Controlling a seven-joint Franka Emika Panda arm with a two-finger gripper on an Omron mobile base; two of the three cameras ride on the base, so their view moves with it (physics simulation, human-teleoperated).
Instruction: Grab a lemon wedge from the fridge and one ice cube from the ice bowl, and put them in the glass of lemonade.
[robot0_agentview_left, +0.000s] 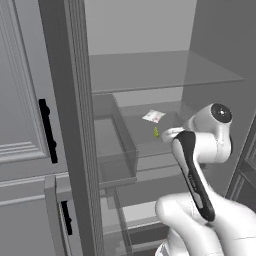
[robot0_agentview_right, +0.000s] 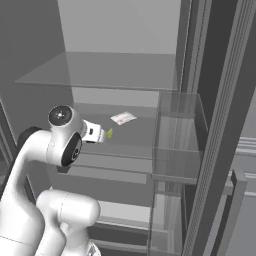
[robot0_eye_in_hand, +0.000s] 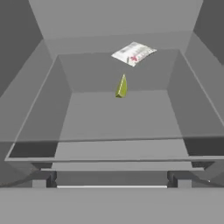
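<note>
The fridge (robot0_agentview_left: 70, 125) stands open in front of me, its pale grey shelves bare to view. A tiny yellow-green lemon wedge (robot0_agentview_left: 156, 132) (robot0_agentview_right: 109, 133) (robot0_eye_in_hand: 122, 85) rests on the middle shelf (robot0_eye_in_hand: 113, 118), pointed end up. My gripper (robot0_agentview_left: 166, 134) (robot0_agentview_right: 101, 135) reaches in at shelf height, just short of the wedge and facing it. It is open and holds nothing. The ice bowl and the glass of lemonade are out of view.
A white packet with a red mark (robot0_agentview_left: 153, 116) (robot0_agentview_right: 123, 118) (robot0_eye_in_hand: 133, 53) lies behind the wedge. A clear shelf (robot0_agentview_left: 160, 72) hangs close above. Clear door bins (robot0_agentview_left: 117, 150) (robot0_agentview_right: 175, 145) flank the opening. Light grey cabinets with black handles (robot0_agentview_left: 47, 130) stand at the left.
</note>
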